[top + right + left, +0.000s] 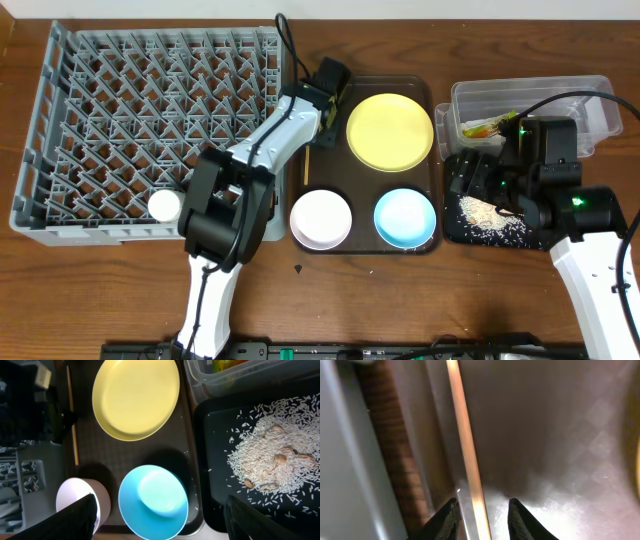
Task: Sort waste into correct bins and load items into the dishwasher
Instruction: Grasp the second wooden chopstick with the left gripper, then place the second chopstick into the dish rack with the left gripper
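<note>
Now, centre up before you close. Your left gripper (484,521) stands with its jaws apart astride the chopstick (465,435), but the stick runs nearer one finger than the other. Shift sideways until it sits midway, lower until the tips almost meet the floor of the brown serving tray (362,185), then pinch gently. The chopstick is a thin, pale, smooth wooden rod, and I judge it likely to roll or pivot in a loose hold. It lies flat along the tray's left edge, just beside the rim and near the dish rack (100,110). Your right gripper (165,520) hangs wide open and empty by the black tray (210,490) of rice scraps (265,460).
</note>
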`<state>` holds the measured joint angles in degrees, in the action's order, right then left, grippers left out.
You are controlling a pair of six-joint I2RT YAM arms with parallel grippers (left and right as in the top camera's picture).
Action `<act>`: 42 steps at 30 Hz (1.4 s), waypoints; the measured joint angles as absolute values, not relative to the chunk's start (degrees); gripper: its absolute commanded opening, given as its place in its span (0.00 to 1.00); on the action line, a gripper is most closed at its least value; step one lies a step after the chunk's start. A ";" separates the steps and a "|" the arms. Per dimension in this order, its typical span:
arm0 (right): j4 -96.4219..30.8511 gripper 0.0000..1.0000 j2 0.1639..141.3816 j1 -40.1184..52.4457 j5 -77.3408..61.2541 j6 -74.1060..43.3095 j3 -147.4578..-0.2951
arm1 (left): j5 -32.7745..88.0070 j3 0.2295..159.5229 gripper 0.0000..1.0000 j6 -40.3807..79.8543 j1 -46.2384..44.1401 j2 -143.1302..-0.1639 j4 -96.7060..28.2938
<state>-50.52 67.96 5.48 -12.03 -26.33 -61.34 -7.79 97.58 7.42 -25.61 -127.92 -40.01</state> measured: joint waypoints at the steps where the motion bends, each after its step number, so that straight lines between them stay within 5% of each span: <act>1: -50.50 0.79 67.96 5.48 -12.03 -26.33 -61.34 | -7.68 97.58 0.33 7.42 -25.61 -128.20 -39.99; 14: -50.52 0.79 67.96 5.48 -12.03 -26.33 -61.34 | 2.11 97.58 0.28 7.44 -25.61 -128.88 -39.75; 21: -50.52 0.79 67.96 5.48 -12.03 -26.33 -61.34 | 3.81 97.58 0.20 7.29 -25.61 -128.88 -39.38; 24: -50.50 0.79 67.96 5.48 -12.08 -26.33 -61.34 | 4.16 97.58 0.08 7.46 -25.61 -128.92 -39.35; 34: -50.37 0.78 67.96 5.48 -12.32 -26.33 -61.34 | 4.58 98.87 0.08 7.49 -25.61 -127.72 -46.68; 42: -50.68 0.78 67.96 5.48 -12.47 -26.33 -61.34 | 2.44 101.27 0.08 7.49 -24.67 -109.23 -53.76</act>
<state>-50.68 67.96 5.48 -12.47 -26.33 -61.34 2.44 101.27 7.49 -24.67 -109.23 -53.76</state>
